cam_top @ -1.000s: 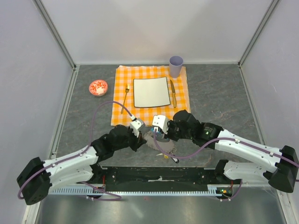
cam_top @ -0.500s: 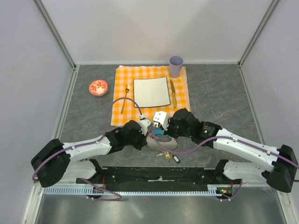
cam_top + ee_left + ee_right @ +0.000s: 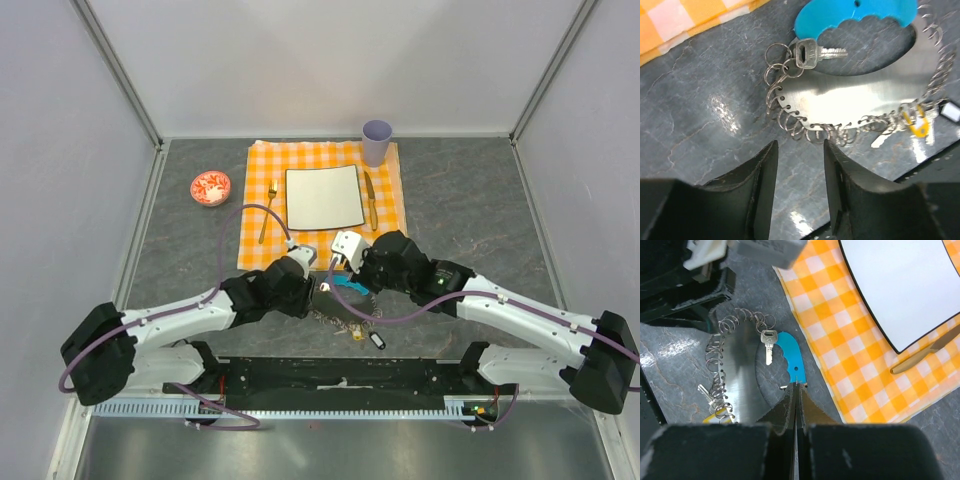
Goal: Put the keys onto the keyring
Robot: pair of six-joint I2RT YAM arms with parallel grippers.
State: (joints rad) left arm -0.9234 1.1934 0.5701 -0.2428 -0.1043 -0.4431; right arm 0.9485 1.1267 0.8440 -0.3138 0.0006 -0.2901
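Observation:
The keyring [image 3: 860,97] is a thin silvery crescent with a turquoise tag [image 3: 855,15] and several small wire rings along its edge. It lies on the grey table just off the cloth. One silver key [image 3: 810,51] hangs from a wire ring beside the tag, and the right wrist view shows this key [image 3: 768,342] too. A yellow-capped key [image 3: 917,125] and another silver key [image 3: 885,137] sit at the crescent's far end. My left gripper [image 3: 800,147] is open just short of the rings and holds nothing. My right gripper [image 3: 796,385] is shut in the air above the tag [image 3: 792,360].
An orange checked cloth [image 3: 260,160] behind the arms carries a white square plate [image 3: 324,197], a gold fork [image 3: 268,212] and a knife [image 3: 370,200]. A lilac cup [image 3: 377,141] stands at its back right corner. A red-and-white bowl [image 3: 210,187] sits left of the cloth.
My left arm reached in to the right toward the keyring, then its jaws opened and drew slightly back. The right gripper stayed shut in place.

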